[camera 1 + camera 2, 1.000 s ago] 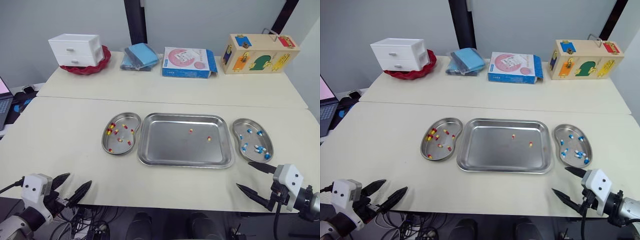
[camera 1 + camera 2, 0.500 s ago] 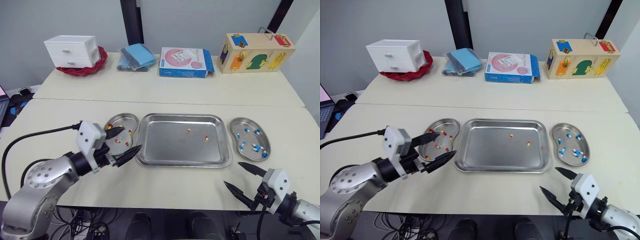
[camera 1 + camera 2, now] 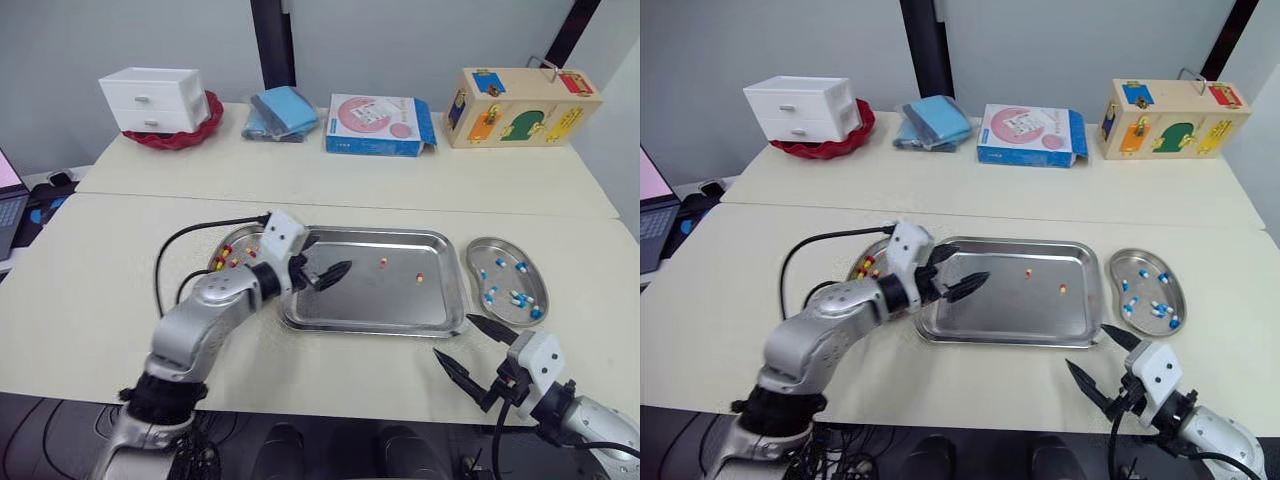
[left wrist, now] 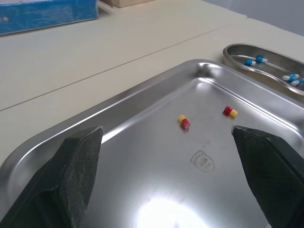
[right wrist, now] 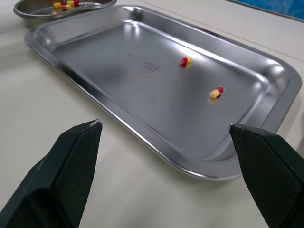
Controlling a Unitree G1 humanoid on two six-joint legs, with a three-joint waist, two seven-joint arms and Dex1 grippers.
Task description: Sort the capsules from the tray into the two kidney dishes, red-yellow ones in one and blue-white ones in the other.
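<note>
On the table (image 3: 100,260) the tray (image 3: 380,300) sits between 2 dishes. The left dish (image 5: 38,13) holds red-yellow capsules and the right dish (image 3: 506,249) blue-white ones. The tray looks light and unfixed, so a finger pressing its floor or rim could skate it into a dish and spill sorted capsules. The left arm reaches in with its elbow bent. The left gripper (image 3: 334,251) hangs low over the tray's left part, fingers apart and empty, pointing toward the right dish. The right gripper (image 3: 452,335) hovers at the table's near edge, just off the tray's near right corner, fingers also apart and empty. 2 red-yellow ones lie in the tray's far right part, the far capsule (image 3: 382,263) and the right capsule (image 3: 420,277), apart from each other. Small, smooth and round, either could roll or pop out of a closing pinch.
</note>
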